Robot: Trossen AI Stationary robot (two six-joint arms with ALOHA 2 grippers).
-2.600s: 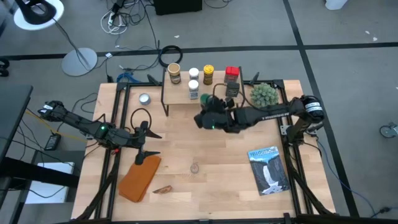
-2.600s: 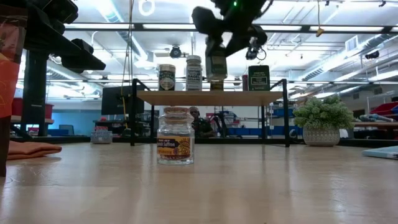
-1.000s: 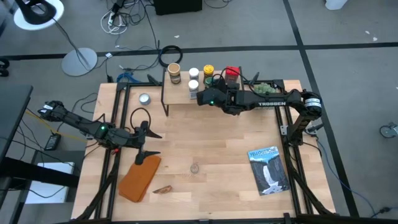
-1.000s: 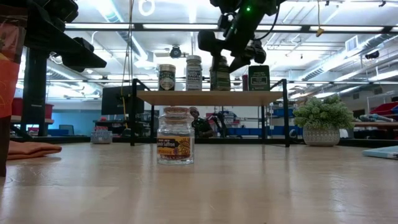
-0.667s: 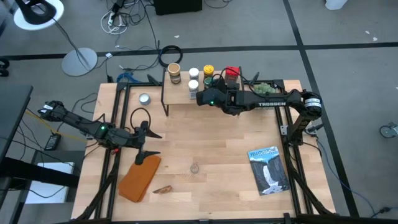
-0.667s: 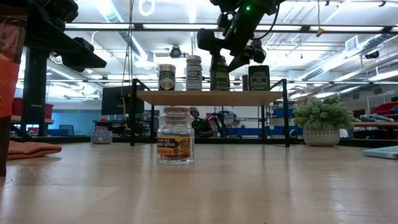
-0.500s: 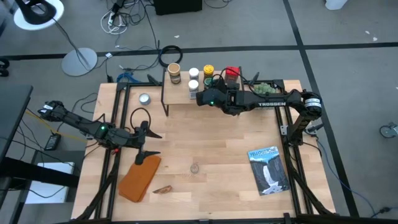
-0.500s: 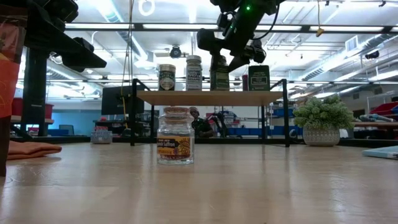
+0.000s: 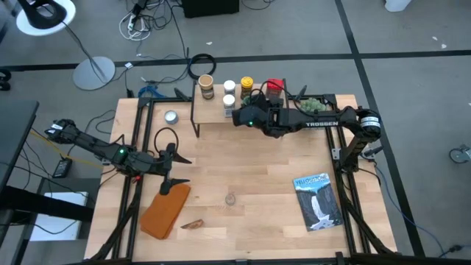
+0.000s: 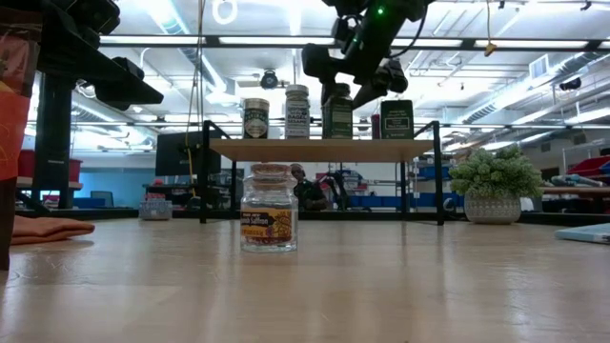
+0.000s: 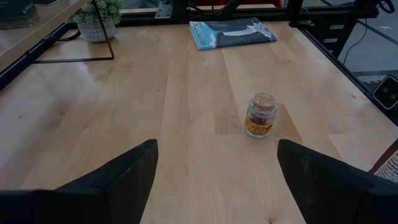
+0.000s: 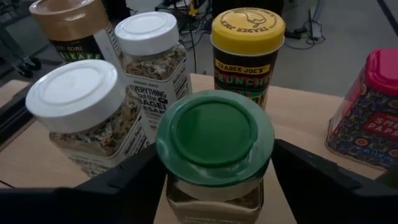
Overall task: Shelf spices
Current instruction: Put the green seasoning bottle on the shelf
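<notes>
While the left gripper (image 9: 171, 166) waits over the tabletop (image 9: 250, 184) at about 9 o'clock, jaws spread wide with nothing in them, there's an orange cloth (image 9: 165, 210) just below it toward 7. One lone spice jar (image 9: 230, 199) stands near the middle, toward 6, well apart from the shelf (image 9: 213, 112) up at 12. On that shelf are a tan-topped jar (image 9: 206, 86), two white-topped jars (image 12: 149, 46), a yellow tin (image 9: 246, 87) and a red-topped tin (image 9: 274, 87). The right gripper (image 9: 242, 116) is over the shelf's front edge, jaws on either side of a green-topped jar (image 12: 213, 152) standing upright there; can't tell if they're touching it. Booklet (image 9: 318, 200) lies at 4.
</notes>
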